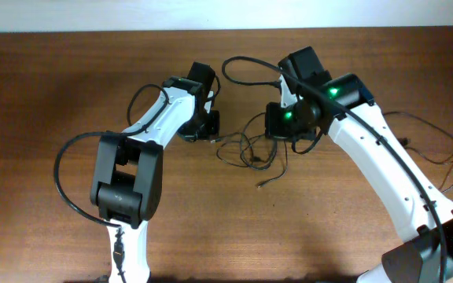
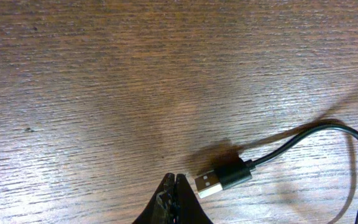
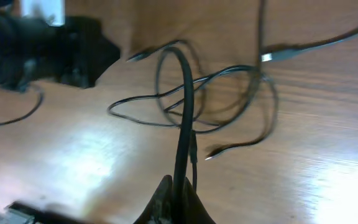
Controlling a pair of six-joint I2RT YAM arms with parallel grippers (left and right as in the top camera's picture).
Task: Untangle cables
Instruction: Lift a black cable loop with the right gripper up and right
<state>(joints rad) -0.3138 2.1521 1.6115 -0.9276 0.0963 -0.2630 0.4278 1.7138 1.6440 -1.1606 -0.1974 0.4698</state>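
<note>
Between the 2 arms the cables [image 1: 246, 149] sprawl in loose loops — any pass there meets cord. More thin cord trails right of the right arm [image 1: 376, 149]. The table [image 1: 30, 86] lies bare left of the left arm [image 1: 160, 118] and at front centre.

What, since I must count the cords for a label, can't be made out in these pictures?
- Overhead: crossings in the thin black cables are too small to trace; the right arm covers part.
- Left wrist: the black cord with a silver USB plug is cut off by the bottom edge.
- Right wrist: blur hides which strand the right gripper pinches in its jaws.
</note>
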